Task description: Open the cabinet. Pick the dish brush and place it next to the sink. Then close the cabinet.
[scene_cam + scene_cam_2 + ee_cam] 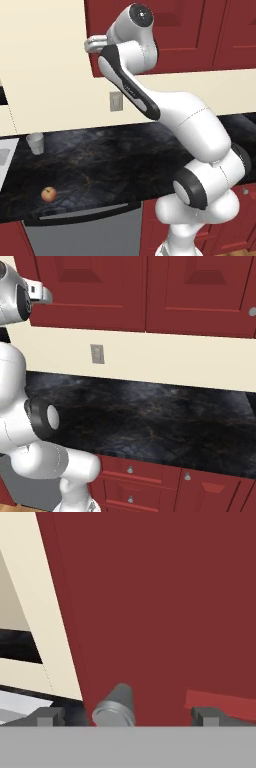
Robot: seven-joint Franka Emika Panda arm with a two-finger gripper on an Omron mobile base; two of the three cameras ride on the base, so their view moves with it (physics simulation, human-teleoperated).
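hovering close against the dark red cabinet [160, 602], gripper [122, 714] with fingers spread wide apart, small grey knob [115, 708] sitting between the fingertips, door shut, sink [4, 159] edge at far left of the counter [110, 155]

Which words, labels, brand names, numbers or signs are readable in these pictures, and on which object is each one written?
None can be read.
Small dark marking on the white arm link, left base view: too small and blurred to read.
Cabinet, knob, counter, wall plate, cup, apple: no text on them.
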